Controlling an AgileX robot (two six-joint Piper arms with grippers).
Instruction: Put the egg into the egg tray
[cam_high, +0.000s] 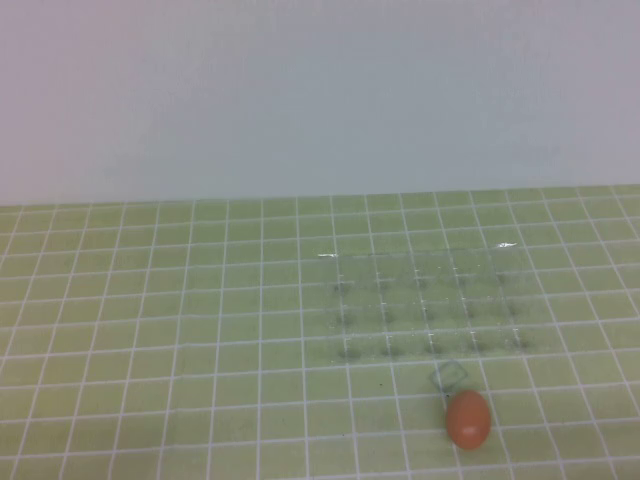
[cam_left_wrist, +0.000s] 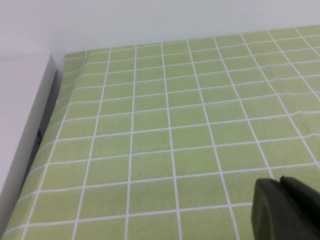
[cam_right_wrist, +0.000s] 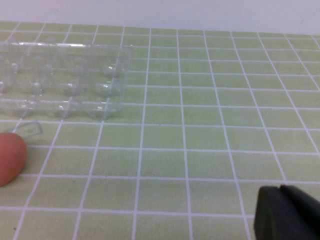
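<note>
The orange-brown egg (cam_high: 468, 418) lies on the green grid mat, just in front of the clear egg tray (cam_high: 425, 305), whose cups show as dark dimples. In the right wrist view the egg (cam_right_wrist: 10, 157) is at the frame's edge, with the tray (cam_right_wrist: 60, 80) beyond it. My right gripper (cam_right_wrist: 281, 189) is shut and empty, well away from the egg. My left gripper (cam_left_wrist: 280, 181) is shut and empty over bare mat. Neither gripper shows in the high view.
A small clear tab (cam_high: 449, 377) sticks out from the tray's front edge toward the egg. A white wall (cam_high: 320, 90) runs along the back. In the left wrist view a white raised border (cam_left_wrist: 25, 130) edges the mat.
</note>
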